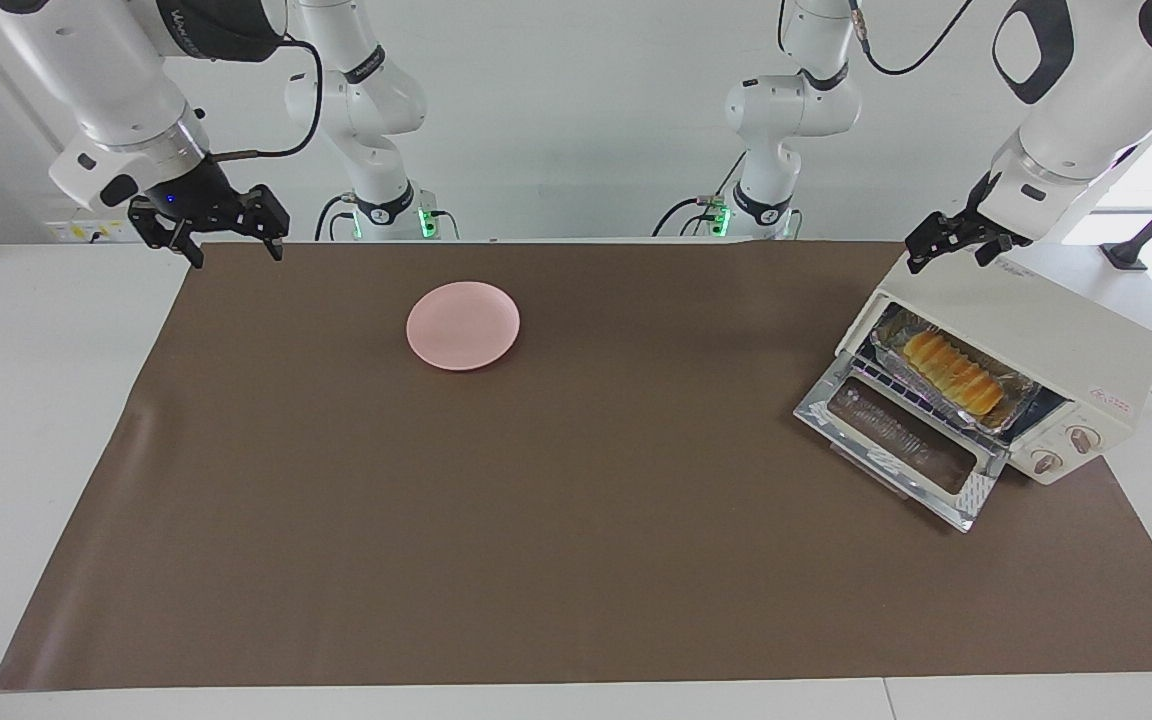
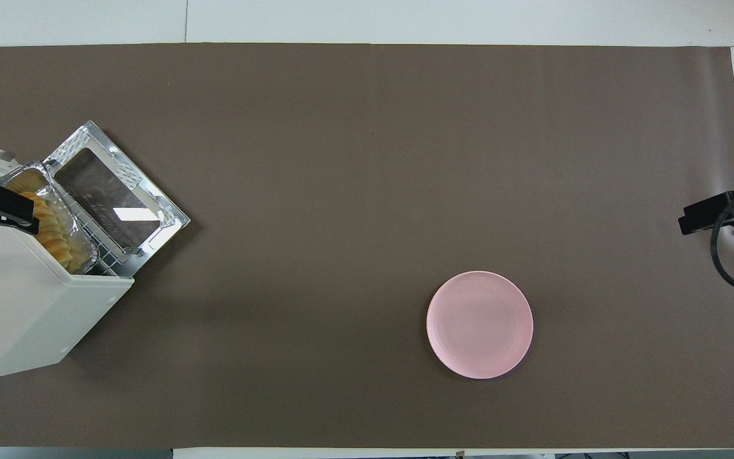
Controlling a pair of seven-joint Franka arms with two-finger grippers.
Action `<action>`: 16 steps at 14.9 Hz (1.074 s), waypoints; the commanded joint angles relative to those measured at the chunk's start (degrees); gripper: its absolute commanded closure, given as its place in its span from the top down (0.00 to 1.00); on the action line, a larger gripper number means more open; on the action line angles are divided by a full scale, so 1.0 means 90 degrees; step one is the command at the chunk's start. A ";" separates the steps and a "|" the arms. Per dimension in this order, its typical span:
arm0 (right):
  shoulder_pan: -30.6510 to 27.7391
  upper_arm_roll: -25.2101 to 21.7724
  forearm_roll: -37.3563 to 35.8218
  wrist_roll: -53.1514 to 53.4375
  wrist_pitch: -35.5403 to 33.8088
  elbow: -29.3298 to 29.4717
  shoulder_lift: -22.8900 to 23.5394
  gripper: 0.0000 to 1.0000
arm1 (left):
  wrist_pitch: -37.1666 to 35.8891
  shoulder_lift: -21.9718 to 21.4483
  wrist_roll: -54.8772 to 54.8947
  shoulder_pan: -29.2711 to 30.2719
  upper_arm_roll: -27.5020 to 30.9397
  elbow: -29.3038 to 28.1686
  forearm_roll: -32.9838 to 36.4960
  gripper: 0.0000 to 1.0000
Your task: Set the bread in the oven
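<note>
Bread (image 1: 953, 373) sits in a shiny foil tray (image 1: 956, 382) on the rack inside the oven (image 1: 1021, 365), at about 3 o'clock in the facing view. The oven door (image 1: 901, 448) lies flat open. So the putting-in looks done. The left gripper (image 1: 956, 242) hangs over the oven's top with fingers spread wide, holding nothing. The next move, I think, is to lift and shut the door. The right gripper (image 1: 226, 236) waits at 10 o'clock, spread too. A brown mat (image 1: 556, 520) covers the white table (image 1: 26, 400), with an empty pink plate (image 1: 463, 325). Two more robot arms (image 1: 366, 100) stand by the white wall.
</note>
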 commanded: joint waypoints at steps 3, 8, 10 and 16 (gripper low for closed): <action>-0.0111 0.0099 -0.0083 0.0038 -0.0021 -0.0138 -0.0135 1.00 | 0.0219 -0.0074 0.0073 -0.0093 -0.0066 -0.0203 -0.0199 1.00; -0.0111 0.0099 -0.0083 0.0038 -0.0021 -0.0138 -0.0135 1.00 | 0.0433 -0.0084 0.0298 -0.0103 -0.0066 -0.0319 -0.0307 1.00; -0.0111 0.0099 -0.0083 0.0038 -0.0021 -0.0128 -0.0135 1.00 | 0.0356 -0.0074 0.0298 -0.0103 -0.0076 -0.0330 -0.0297 1.00; -0.0111 0.0099 -0.0083 0.0038 -0.0021 -0.0138 -0.0135 1.00 | 0.0395 -0.0064 0.0268 -0.0093 -0.0115 -0.0290 -0.0287 1.00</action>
